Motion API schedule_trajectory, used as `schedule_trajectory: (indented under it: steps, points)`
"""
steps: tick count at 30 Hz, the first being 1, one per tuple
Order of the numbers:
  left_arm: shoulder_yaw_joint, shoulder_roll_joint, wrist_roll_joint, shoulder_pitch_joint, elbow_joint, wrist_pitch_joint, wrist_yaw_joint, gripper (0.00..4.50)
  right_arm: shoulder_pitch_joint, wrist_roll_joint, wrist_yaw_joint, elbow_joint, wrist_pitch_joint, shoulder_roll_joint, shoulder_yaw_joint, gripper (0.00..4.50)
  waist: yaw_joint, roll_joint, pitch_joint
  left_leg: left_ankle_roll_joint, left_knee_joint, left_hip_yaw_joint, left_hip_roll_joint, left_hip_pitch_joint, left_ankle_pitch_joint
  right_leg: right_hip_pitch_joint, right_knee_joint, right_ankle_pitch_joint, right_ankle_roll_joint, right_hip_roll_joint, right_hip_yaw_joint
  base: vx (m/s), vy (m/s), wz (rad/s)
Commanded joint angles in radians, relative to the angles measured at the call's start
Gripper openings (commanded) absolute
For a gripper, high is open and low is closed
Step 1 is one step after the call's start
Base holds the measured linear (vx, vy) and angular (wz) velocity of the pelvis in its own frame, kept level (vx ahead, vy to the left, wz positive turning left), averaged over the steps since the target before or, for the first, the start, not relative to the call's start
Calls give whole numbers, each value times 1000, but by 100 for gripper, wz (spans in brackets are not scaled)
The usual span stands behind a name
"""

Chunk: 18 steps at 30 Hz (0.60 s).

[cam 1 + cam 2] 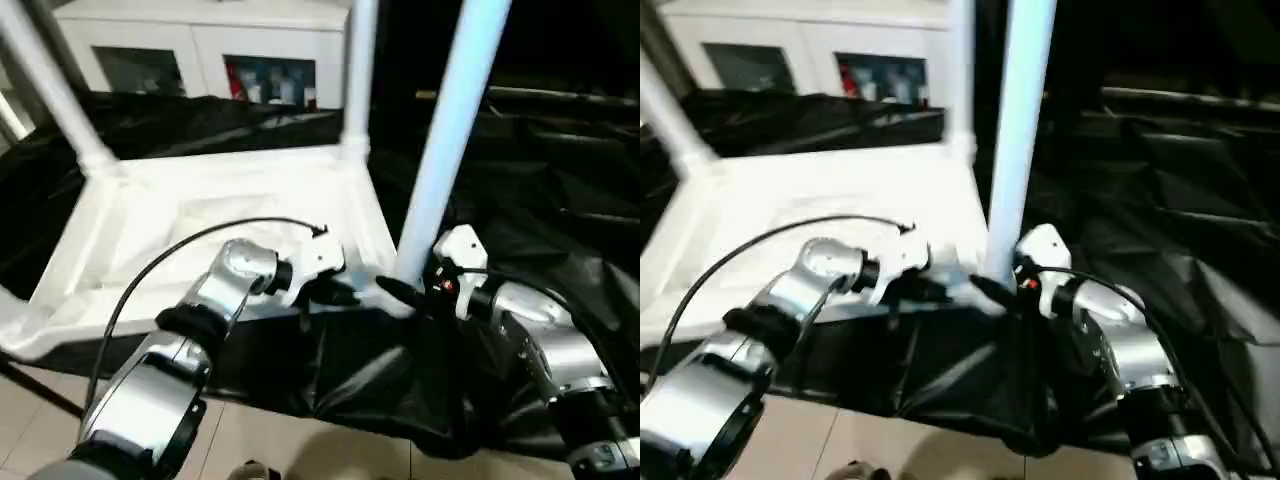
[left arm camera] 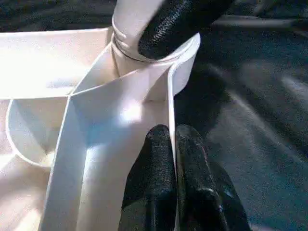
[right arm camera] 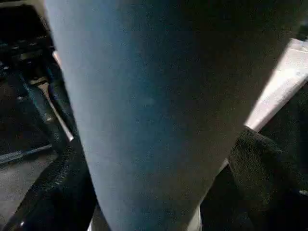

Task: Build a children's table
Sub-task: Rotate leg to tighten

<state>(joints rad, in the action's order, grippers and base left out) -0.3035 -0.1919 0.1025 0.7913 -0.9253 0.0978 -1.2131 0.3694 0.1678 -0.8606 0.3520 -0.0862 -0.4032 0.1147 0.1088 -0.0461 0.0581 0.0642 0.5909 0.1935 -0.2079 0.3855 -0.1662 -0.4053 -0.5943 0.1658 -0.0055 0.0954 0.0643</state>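
Observation:
The children's table lies upside down: its white tabletop (image 1: 200, 220) rests on black cloth with its ribbed underside up. Three white legs stand in corner sockets, at the near right (image 1: 450, 130), far right (image 1: 358, 70) and far left (image 1: 50, 90). My left gripper (image 1: 335, 292) is at the near rim beside the near-right socket (image 2: 183, 57), shut on the thin rim wall (image 2: 171, 106). My right gripper (image 1: 400, 292) is at the foot of the near-right leg (image 3: 154, 96). Its fingers (image 3: 53, 192) stand apart on either side of the leg, with a gap at one side.
A white cabinet (image 1: 200, 50) with glass doors stands behind the tabletop. Crumpled black cloth (image 1: 560, 180) covers the ground to the right and hangs over the near edge. Light tiled floor (image 1: 280, 440) shows in front.

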Motion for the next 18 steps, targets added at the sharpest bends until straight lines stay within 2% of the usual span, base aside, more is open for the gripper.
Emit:
schedule_trajectory:
  steps: [1, 2, 3, 11, 12, 18]
  points:
    - [-6, 0, -19, 11, 40, 8, -25, 0, -3, -7, -9, -8, -17, -13, 7, 391, -7, 6, -73, -51, -72, -9, -24, -24, -281, 47, 70, 228, -236, 47, -32, 0, 0, 0]
    - [-6, -2, -18, 12, 39, 8, -23, 0, -3, -9, -13, -7, -16, -15, 9, 391, -6, 13, -74, -51, -72, -10, -23, -22, -273, 48, 69, 232, -231, 48, -32, 0, 0, 0]
    - [-5, -7, -15, 10, 43, 7, -19, 0, -7, -20, -19, -9, -12, -20, 14, 391, -5, 14, -74, -53, -71, -10, -22, -21, -263, 48, 69, 231, -227, 49, -33, 0, 0, 0]
    - [-1, -23, -15, -14, 92, -27, -28, 0, -44, -5, -94, -65, -47, -67, 35, 391, -3, 16, -75, -76, -68, -9, -22, -16, -224, 52, 65, 203, -224, 47, -32, 0, 0, 0]
    - [-1, -24, -15, -15, 92, -28, -27, 0, -47, -4, -96, -68, -48, -70, 35, 391, -3, 18, -75, -76, -67, -9, -21, -16, -225, 51, 67, 214, -221, 47, -32, 0, 0, 0]
    - [1, -27, -13, -13, 93, -33, -24, 0, -27, -3, -68, -36, -40, -57, 5, 391, -7, 13, -74, -61, -69, -10, -21, -19, -249, 47, 74, 265, -211, 47, -31, 0, 0, 0]
